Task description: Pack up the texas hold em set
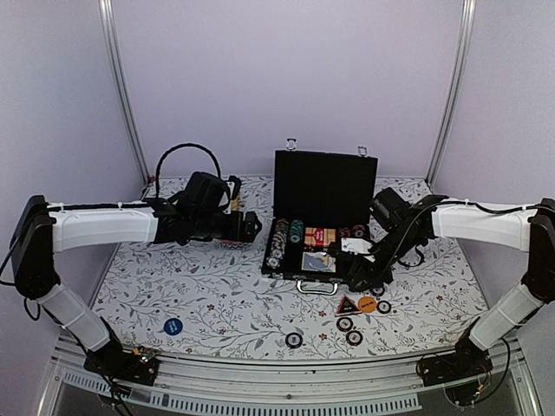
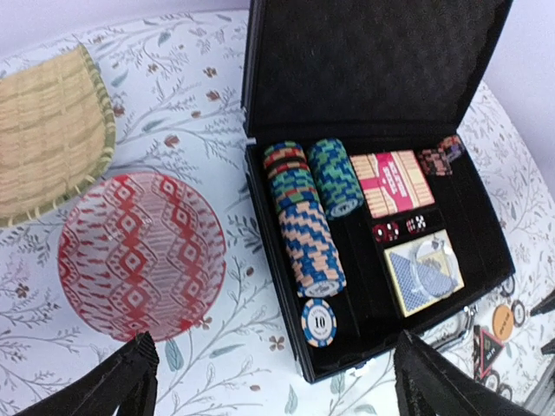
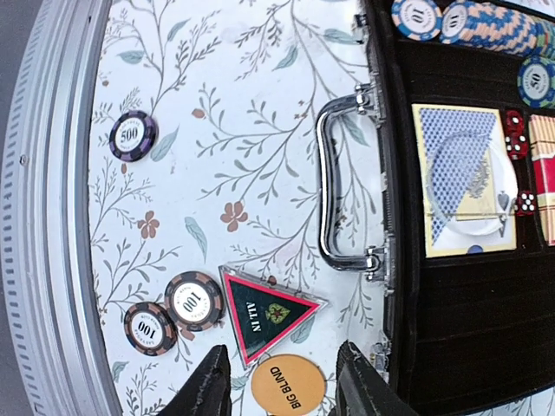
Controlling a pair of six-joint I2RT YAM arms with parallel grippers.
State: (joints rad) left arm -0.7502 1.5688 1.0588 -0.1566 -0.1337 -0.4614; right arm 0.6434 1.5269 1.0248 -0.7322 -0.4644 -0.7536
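Observation:
The black briefcase stands open, its silver handle facing the near edge. Inside lie rows of poker chips, one flat chip and two card decks. My left gripper hovers open over the case's front left corner, holding nothing. My right gripper is open above the mat in front of the case, with the orange disc lying between its fingers. The red triangle and two brown chips lie beside it. A blue disc lies at the near left.
A pink-red round mat and a tan slatted mat sit left of the case. A dark chip lies alone near the metal rail at the table's front edge. A black cable loop rises behind the left arm.

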